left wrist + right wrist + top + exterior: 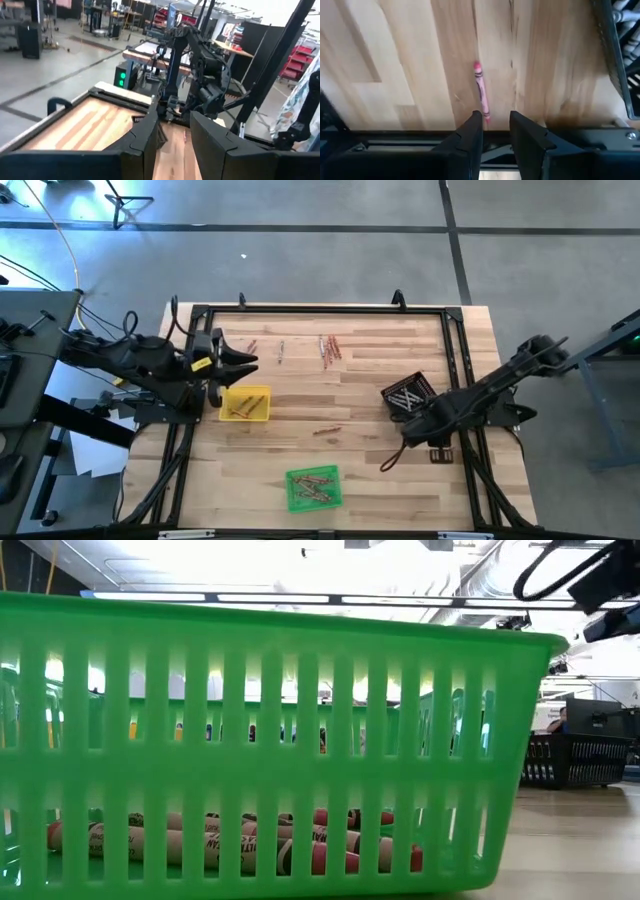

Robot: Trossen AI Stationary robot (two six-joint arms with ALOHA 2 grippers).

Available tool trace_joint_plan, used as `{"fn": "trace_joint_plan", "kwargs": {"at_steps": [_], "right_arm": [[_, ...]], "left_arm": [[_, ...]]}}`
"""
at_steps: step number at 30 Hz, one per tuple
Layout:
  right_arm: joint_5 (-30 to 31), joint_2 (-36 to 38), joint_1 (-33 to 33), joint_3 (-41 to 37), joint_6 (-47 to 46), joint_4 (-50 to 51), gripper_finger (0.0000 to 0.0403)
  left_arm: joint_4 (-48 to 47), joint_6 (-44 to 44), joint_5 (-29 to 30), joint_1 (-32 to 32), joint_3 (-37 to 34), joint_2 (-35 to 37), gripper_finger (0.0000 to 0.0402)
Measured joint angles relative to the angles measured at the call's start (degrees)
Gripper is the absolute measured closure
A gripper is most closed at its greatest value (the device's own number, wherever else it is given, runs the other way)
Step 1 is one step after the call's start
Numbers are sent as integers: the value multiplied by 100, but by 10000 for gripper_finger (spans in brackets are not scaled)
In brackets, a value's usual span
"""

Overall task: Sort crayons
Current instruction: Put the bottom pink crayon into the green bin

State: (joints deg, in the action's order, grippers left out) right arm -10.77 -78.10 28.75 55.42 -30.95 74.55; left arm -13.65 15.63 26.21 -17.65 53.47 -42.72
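Observation:
A red crayon lies flat on the wooden table, also visible as the crayon near the right side. My right gripper points down over its near end, open, fingers apart above the wood. My left gripper is held level above the table's left side, just beyond the yellow tray, open with nothing between its fingers. Loose crayons lie near the far edge, and one more crayon lies mid-table. The green tray holds several crayons.
A black tray stands tilted just beyond my right gripper. The green tray sits near the front edge. A black frame rail runs round the table. Bare wood lies between the trays.

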Motion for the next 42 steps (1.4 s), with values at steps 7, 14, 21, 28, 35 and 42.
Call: {"fn": "trace_joint_plan", "kwargs": {"at_steps": [7,14,21,28,35,42], "right_arm": [[-72,-254,130,-243,246,71,313],[-427,-245,330,-931,-197,-687,313],[-692,-243,538,-1567,-296,-1881,313],[-503,-241,553,-1826,-237,-2056,313],[-753,-239,553,-2167,-321,-2848,313],[-678,-225,538,-2245,-785,-3070,338]], "left_arm": [[27,402,3,0,0,-236,300],[159,781,49,0,-2,-495,300],[600,784,60,0,-2,-698,300],[844,783,148,0,-2,-837,300],[997,788,185,0,-2,-913,300],[1038,819,187,-2,-2,-950,300]]}}
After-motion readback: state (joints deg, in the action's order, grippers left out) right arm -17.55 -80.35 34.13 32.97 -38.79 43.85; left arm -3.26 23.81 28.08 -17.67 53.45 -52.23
